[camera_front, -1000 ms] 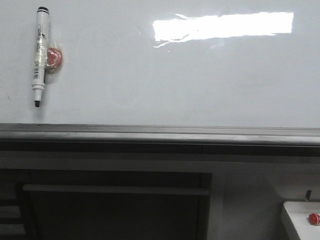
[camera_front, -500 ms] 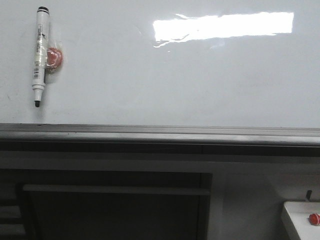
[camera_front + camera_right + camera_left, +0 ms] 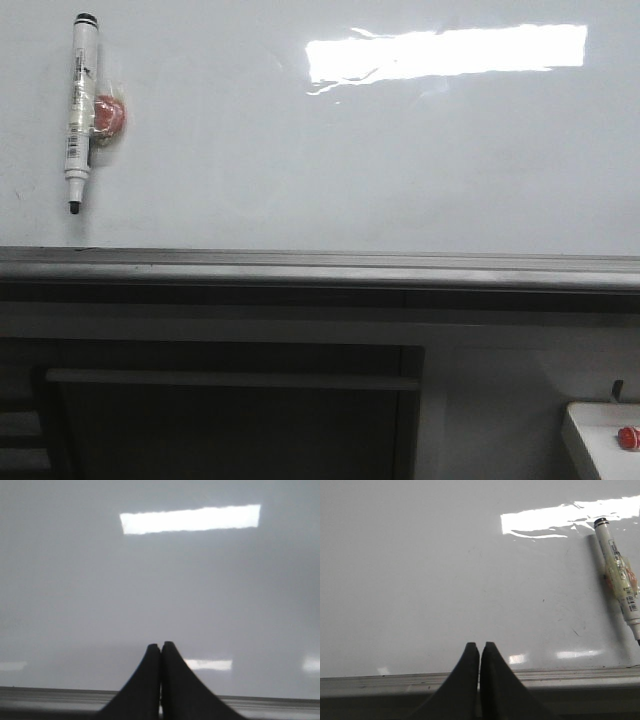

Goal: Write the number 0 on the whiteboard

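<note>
The whiteboard (image 3: 350,170) fills the upper front view, glossy and blank, with a grey metal ledge (image 3: 320,268) along its bottom. No number 0 shows on it. A white marker pen (image 3: 79,110) hangs upright at the board's far left, tip down, held by a red magnet (image 3: 108,116). It also shows in the left wrist view (image 3: 617,577). My left gripper (image 3: 480,645) is shut and empty, facing the board (image 3: 445,570) just above the ledge, apart from the marker. My right gripper (image 3: 160,644) is shut and empty, facing bare board (image 3: 160,570). Neither gripper shows in the front view.
A small white tray (image 3: 602,440) with a red knob (image 3: 628,436) sits at the lower right, below the ledge. A dark cabinet opening (image 3: 230,410) lies under the board. A bright lamp reflection (image 3: 445,52) crosses the board's top.
</note>
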Tool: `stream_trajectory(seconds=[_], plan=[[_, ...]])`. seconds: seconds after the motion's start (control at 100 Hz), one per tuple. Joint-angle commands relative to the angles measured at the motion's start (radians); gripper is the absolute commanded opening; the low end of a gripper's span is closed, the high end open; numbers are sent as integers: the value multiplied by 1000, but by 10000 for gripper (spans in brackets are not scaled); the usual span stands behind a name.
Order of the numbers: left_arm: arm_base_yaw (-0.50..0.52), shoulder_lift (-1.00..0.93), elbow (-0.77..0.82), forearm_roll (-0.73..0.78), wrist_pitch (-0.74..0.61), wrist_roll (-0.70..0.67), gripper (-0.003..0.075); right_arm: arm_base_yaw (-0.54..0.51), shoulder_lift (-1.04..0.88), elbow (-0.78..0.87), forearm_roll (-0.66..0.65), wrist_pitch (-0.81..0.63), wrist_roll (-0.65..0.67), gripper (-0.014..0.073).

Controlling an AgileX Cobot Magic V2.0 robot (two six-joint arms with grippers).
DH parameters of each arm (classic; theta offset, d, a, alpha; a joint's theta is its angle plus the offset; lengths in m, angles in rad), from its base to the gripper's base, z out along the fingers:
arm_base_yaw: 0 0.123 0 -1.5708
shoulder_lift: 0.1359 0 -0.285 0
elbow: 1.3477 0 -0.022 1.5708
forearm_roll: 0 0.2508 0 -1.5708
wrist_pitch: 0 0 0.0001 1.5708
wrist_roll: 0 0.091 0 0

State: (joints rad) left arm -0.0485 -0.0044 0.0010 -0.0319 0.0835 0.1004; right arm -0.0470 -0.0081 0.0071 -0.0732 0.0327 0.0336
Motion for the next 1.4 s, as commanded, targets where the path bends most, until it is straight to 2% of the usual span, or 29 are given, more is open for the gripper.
stream_trajectory(seconds=[0.0,0.1,0.17,0.25,0.42,0.55,0.64,0.92,0.99,1.11,1.18,1.23,1.39], plan=[[-7,-27,10,-3,-91,-7,-20,-4,-21,23,-14,-94,-8,-53],[-7,-27,10,-3,-121,-7,-20,-4,-21,23,-3,-68,-6,-53],[-7,-27,4,-26,-123,-7,-20,-4,-21,13,73,-51,-6,-53],[-7,-16,-7,-70,-83,-7,-21,-4,-11,-14,151,6,-6,-53],[-1,76,-80,-77,-23,-7,-21,-4,89,-94,200,95,-6,-53],[-1,211,-184,-75,46,-7,-21,-4,220,-228,194,275,-8,-53],[-1,309,-248,-79,42,-7,-20,-4,310,-311,173,370,-10,-53],[-1,448,-330,-108,41,-7,-15,-4,430,-363,195,362,-10,-53],[-5,462,-330,-117,33,-7,43,-4,434,-363,197,350,-10,-53],[-10,481,-330,-144,-22,-7,275,-4,435,-361,199,350,-10,-53],[-10,494,-330,-168,-83,-7,372,-4,435,-361,199,350,-10,-53],[-10,508,-330,-168,-136,-7,393,-4,435,-361,199,348,-10,-53],[-10,569,-330,-168,-242,-7,386,-4,435,-361,199,342,-10,-53]])
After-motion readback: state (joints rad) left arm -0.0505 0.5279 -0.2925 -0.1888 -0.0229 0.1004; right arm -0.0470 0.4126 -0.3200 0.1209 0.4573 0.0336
